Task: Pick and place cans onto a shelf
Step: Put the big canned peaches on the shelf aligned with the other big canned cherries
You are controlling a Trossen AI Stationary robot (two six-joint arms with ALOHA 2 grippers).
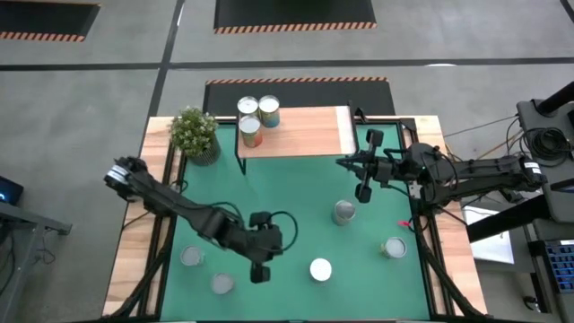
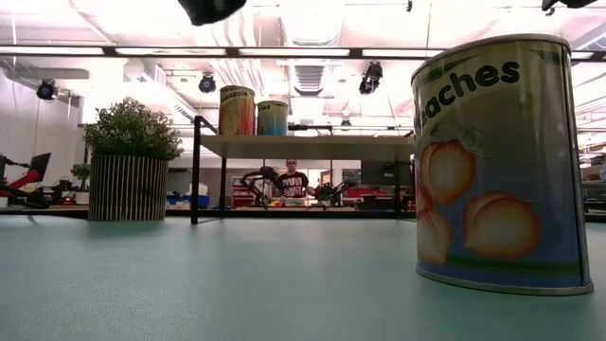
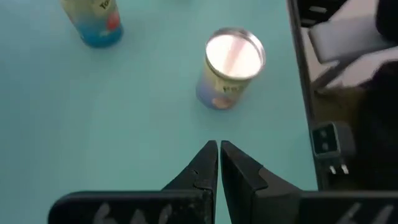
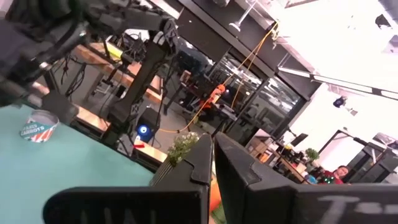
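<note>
Three cans (image 1: 258, 117) stand on the light-wood shelf (image 1: 305, 133) at the table's far side; in the low view two of them (image 2: 253, 111) show on its board (image 2: 303, 144). Several more cans stand upright on the green table, among them a peach-label can (image 1: 320, 269) (image 3: 231, 62) (image 2: 497, 161) near the front edge and a can (image 1: 344, 212) mid-right. My left gripper (image 1: 262, 271) (image 3: 217, 152) hovers shut, tipped downward, just left of the peach can. My right gripper (image 1: 345, 164) (image 4: 211, 155) is shut and raised in front of the shelf's right end, holding nothing.
A potted plant (image 1: 195, 133) (image 2: 133, 161) stands at the far left beside the shelf. Two cans (image 1: 192, 257) (image 1: 222, 283) stand at the near left and one (image 1: 394, 247) at the near right. The shelf's right half is bare board. A person shows in the room beyond (image 2: 292, 182).
</note>
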